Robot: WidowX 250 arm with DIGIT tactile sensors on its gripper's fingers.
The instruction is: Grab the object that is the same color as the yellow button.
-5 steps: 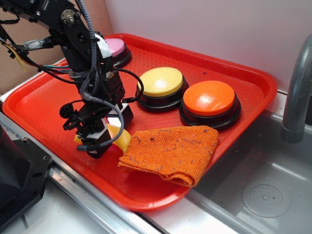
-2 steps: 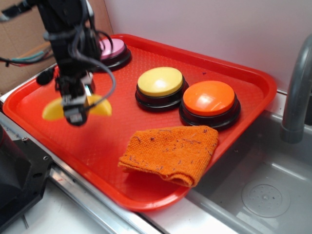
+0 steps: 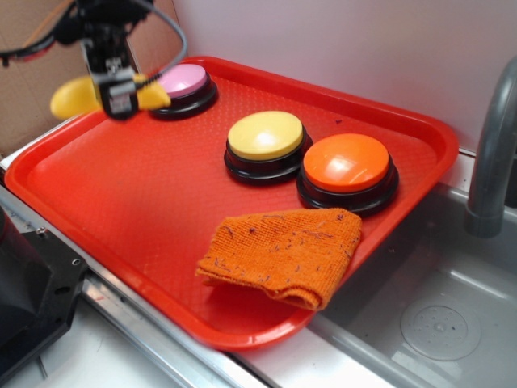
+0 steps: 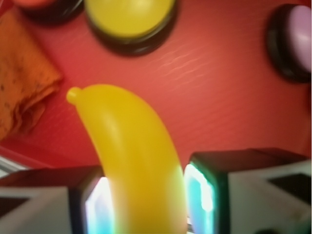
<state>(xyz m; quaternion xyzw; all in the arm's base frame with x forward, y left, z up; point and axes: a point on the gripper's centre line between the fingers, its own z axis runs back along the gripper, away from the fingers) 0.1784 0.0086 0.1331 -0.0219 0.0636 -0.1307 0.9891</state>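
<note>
No writing or brand can be read in either view.

Exterior view: the black gripper (image 3: 119, 90) hangs high over the far left corner of the red plastic tray (image 3: 121, 202), jaws clamped on the small glossy yellow toy banana (image 3: 74, 95), held crosswise above the tray beside the pink-topped button (image 3: 184, 82). The pale-yellow domed button (image 3: 266, 135) sits mid-tray, next to the orange-topped button (image 3: 347, 162) and behind the orange woven cloth (image 3: 284, 251).

Wrist view: both fingers (image 4: 214, 195) press the banana (image 4: 131, 156), its tip pointing toward the orange cloth.

The gripper (image 4: 146, 204) clamps the yellow banana (image 4: 131, 161) above the red tray (image 4: 219, 97).
</note>
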